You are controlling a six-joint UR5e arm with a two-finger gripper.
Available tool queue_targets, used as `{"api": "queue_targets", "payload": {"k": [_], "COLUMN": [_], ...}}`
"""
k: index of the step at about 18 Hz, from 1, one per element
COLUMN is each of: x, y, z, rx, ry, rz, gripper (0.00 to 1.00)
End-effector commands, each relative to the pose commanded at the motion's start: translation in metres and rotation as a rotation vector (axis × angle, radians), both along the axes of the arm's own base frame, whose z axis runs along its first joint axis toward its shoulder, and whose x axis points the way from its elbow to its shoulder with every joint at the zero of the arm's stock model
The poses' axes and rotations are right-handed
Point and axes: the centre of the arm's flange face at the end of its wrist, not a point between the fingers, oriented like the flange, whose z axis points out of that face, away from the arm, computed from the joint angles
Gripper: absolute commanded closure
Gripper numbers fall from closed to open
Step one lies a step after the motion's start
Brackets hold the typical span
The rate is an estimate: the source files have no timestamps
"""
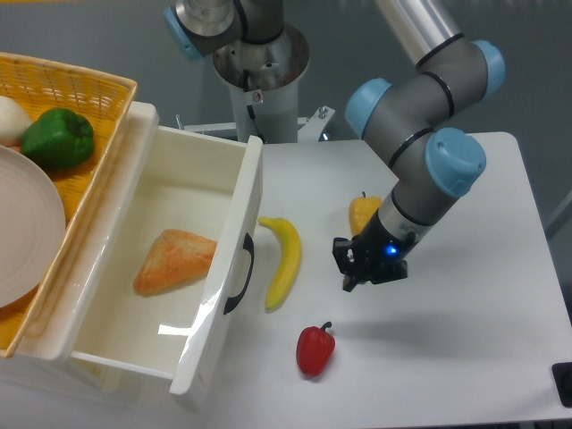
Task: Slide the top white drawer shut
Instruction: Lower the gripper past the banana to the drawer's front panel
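The top white drawer (223,304) stands pulled far out on the left, its front panel facing right with a black curved handle (242,274). A piece of orange-brown bread (174,260) lies inside it. My gripper (348,282) hangs well above the table right of the drawer, between the banana (284,259) and the yellow pepper (362,213). Its dark fingers point down, look pressed together and hold nothing. A clear gap separates the gripper from the drawer front.
A red pepper (315,349) lies below the banana. A yellow wicker basket (85,89) above the drawer holds a green pepper (58,138), a plate (27,232) and a white vegetable (11,119). The arm's base (259,63) stands behind.
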Motion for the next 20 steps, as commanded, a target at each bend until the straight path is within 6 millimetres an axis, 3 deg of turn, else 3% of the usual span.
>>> {"api": "queue_targets", "payload": {"k": [8,20], "x": [0.037,0.066], "y": [0.028,0.036], "z": [0.008,0.021], "rx": [0.004,0.057], "ry": [-0.035,-0.08], "rz": [-0.023,-0.041], "gripper": [0.99,0.97]}}
